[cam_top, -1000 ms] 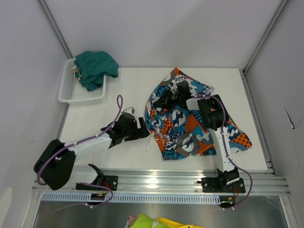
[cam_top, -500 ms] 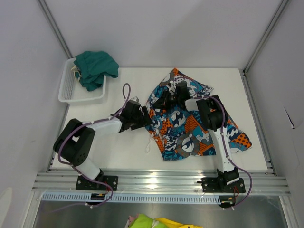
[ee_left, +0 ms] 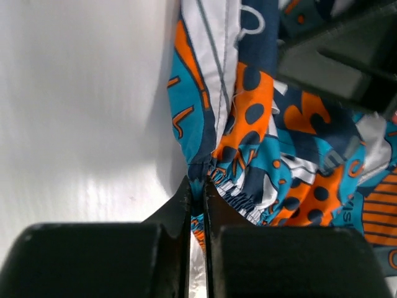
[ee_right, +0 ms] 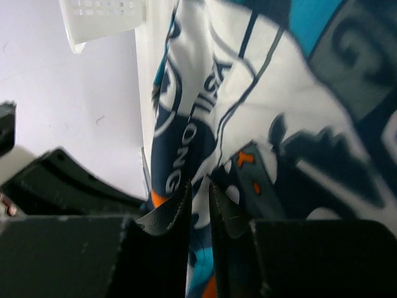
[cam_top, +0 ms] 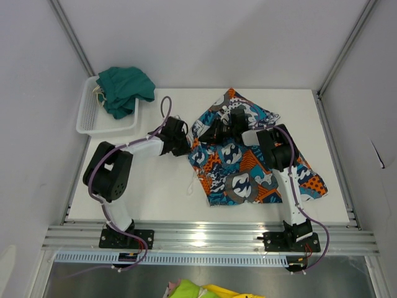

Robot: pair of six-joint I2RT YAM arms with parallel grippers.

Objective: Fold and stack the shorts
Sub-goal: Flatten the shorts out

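The patterned shorts (cam_top: 248, 171) lie on the tabletop (cam_top: 142, 192), long axis running near-right to far-left. On their left edge the left pincer (ee_left: 197, 186) is clamped shut. Just beyond, the right pincer (ee_right: 198, 189) is slightly open over the far fabric. The green shorts (cam_top: 124, 90) sit in the far-left basket (cam_top: 90, 124), nearer the left arm.

Free room: bare white table (cam_top: 155, 192), near-left of centre, and a far strip between basket and printed cloth.
Obstacles: white plastic mesh basket (cam_top: 92, 121), far-left corner, heaped with plain dark teal-green shorts (cam_top: 127, 85); orange, teal, white and grey patchwork shorts (cam_top: 239, 180) covering centre to right; left arm (cam_top: 139, 148) lying across left-centre; right arm (cam_top: 286, 180) overhanging the cloth's right half.
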